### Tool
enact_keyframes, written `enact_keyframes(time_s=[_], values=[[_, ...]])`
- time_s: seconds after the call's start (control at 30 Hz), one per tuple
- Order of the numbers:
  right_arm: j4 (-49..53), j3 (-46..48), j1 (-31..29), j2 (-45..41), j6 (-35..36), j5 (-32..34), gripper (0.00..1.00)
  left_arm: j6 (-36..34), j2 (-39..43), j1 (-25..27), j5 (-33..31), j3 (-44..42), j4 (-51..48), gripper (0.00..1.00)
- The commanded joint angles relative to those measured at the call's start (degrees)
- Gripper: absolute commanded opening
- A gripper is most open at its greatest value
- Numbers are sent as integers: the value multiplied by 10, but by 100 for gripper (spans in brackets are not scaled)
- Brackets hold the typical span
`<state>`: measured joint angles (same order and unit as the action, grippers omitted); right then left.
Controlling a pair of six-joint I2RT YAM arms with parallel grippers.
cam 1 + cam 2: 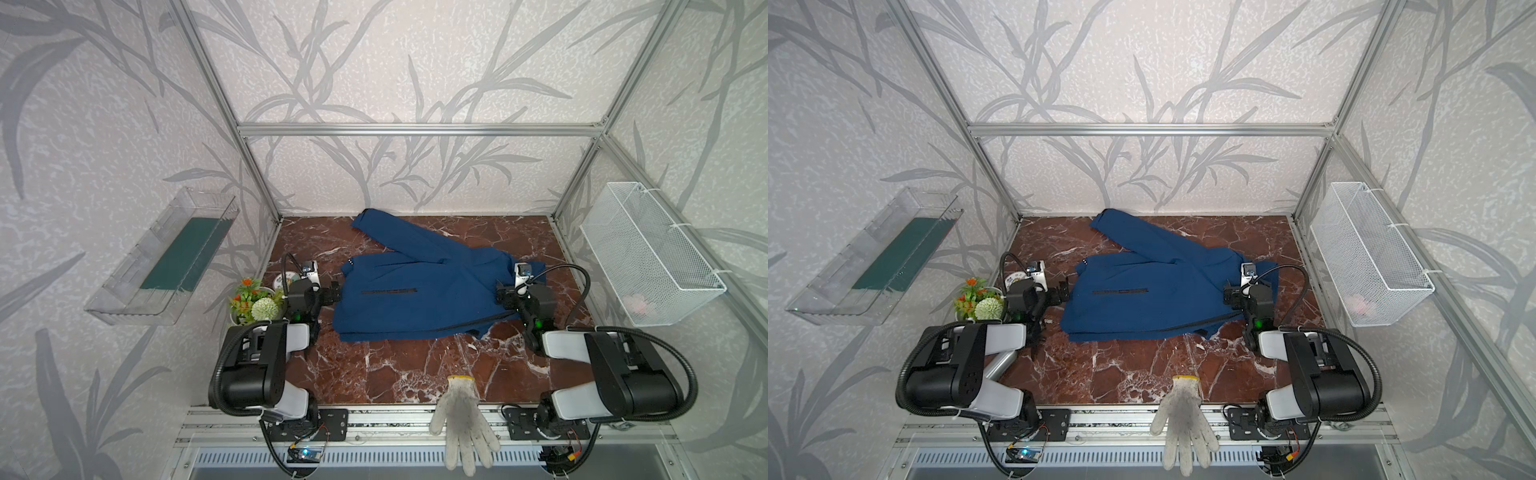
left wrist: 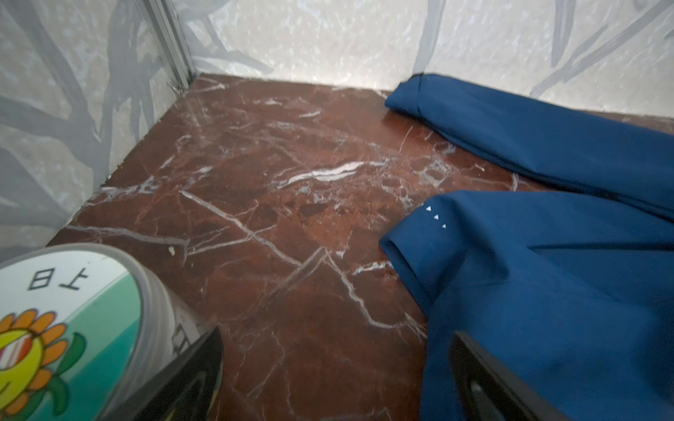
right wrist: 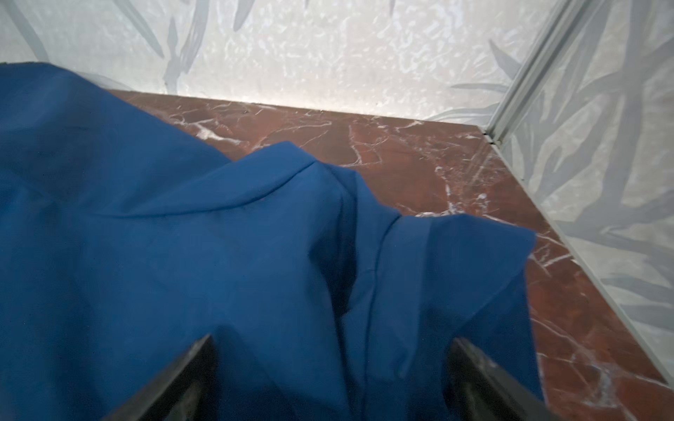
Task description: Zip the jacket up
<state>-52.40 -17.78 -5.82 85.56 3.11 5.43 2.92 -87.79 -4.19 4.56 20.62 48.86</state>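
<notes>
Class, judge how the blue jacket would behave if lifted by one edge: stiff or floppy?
Probably floppy: the jacket lies in soft folds. It would likely sag and trail, not lift whole. It may slide on the glossy-looking table.

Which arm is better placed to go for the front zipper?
Right, likely. The open right gripper hangs over the jacket beside the exposed black front zipper; the open left gripper sits at the opposite edge, where no zipper shows.
</notes>
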Motion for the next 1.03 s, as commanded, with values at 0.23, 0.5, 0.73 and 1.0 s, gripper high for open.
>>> enact_keyframes(time_s=[0.23,0.5,0.73,1.0], values=[[52,-57,-9,23,25,-42,99,-5,-18,-1,-31,10,51,99],[32,-52,-9,29,23,-41,99,-4,-18,-1,-35,11,49,99],[30,-52,-8,31,21,-40,99,-4,-18,-1,-35,11,49,99],[36,-54,-4,30,20,-46,99,-3,-17,0,-36,9,52,99]])
